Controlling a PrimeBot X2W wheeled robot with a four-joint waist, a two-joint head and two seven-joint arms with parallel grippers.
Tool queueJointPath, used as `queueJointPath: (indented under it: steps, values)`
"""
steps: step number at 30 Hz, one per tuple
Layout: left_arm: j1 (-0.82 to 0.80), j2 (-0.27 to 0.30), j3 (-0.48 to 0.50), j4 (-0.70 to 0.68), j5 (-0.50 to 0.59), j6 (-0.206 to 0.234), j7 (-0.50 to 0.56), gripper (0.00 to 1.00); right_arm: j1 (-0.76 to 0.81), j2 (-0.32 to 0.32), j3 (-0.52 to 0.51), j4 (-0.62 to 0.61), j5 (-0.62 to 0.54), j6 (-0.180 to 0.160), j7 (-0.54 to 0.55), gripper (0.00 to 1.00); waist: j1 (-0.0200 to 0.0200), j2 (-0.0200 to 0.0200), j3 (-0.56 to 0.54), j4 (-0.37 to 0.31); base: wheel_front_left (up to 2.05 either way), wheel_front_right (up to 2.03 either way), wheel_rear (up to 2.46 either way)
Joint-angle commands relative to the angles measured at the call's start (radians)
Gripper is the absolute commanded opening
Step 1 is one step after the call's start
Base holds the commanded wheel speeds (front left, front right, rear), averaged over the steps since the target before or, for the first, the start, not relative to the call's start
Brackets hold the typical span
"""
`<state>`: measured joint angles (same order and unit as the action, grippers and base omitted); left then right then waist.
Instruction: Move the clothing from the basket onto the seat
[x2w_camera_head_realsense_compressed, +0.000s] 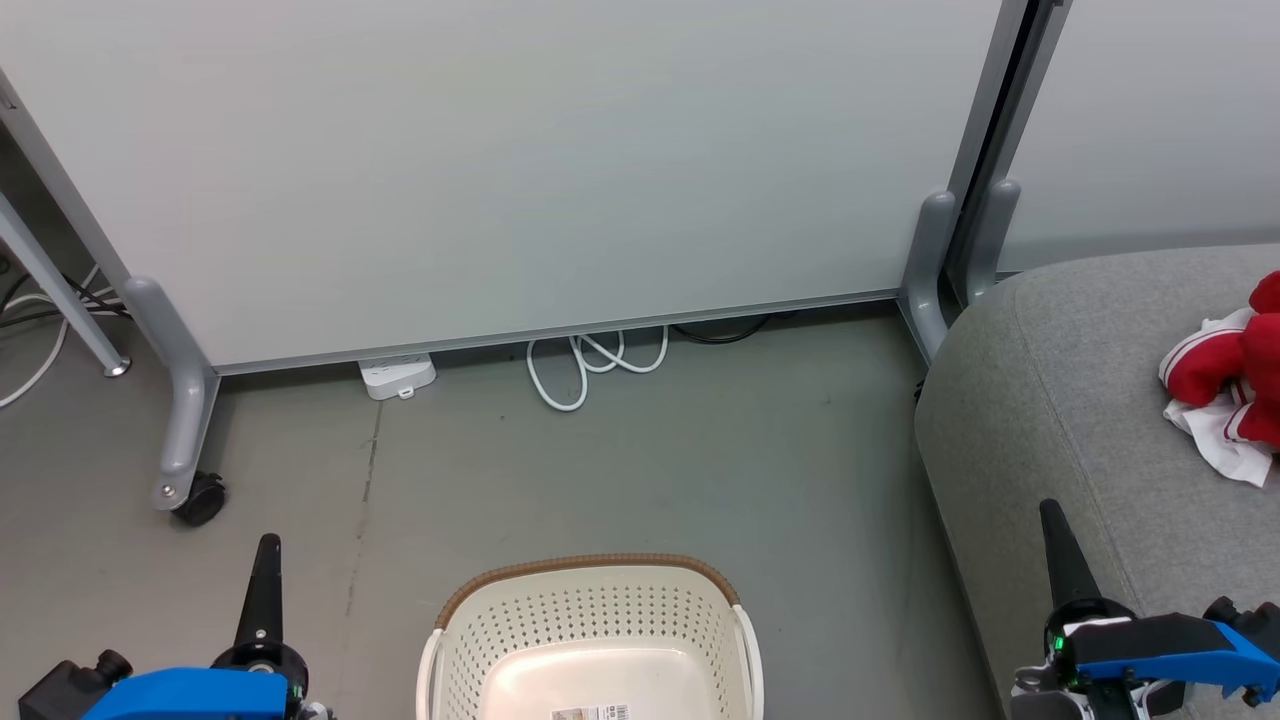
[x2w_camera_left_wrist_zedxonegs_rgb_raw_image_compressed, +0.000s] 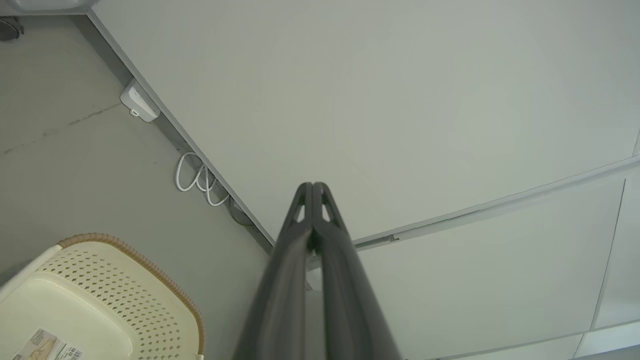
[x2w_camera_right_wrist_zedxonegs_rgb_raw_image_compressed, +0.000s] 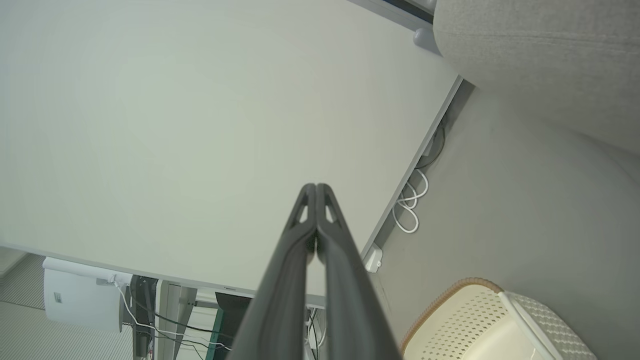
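On the seat (x2w_camera_head_realsense_compressed: 1060, 400) at far right, the clothing (x2w_camera_head_realsense_compressed: 1215, 375) lies beyond your right pincer (x2w_camera_head_realsense_compressed: 1050, 515), the nearer one, pressed together and empty.

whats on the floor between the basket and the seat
Nothing: the head view shows a bare stretch of grey floor between the basket and the seat.

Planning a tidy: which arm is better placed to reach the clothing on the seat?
Likely right: the right gripper sits by the seat holding the clothing; the left gripper is across the basket.
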<state>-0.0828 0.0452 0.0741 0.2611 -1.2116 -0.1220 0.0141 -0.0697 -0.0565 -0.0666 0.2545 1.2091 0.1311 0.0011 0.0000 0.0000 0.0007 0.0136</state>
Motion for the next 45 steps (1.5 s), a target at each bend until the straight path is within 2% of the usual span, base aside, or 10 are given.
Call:
queueJointPath:
  steps: [1,45]
  values:
    - [-0.024,0.007,0.008,-0.011,-0.024,-0.004,0.006,0.00,-0.024,-0.006,-0.004,-0.009,0.025,0.000,0.007,0.00,0.0000,0.0000,0.000,0.000,0.00,0.00,0.00]
    - [-0.039,0.008,0.042,-0.011,-0.368,-0.011,0.096,0.00,-0.049,-0.005,-0.034,-0.006,0.381,0.000,0.097,0.00,0.0000,0.0000,0.000,-0.012,0.00,0.00,0.00]
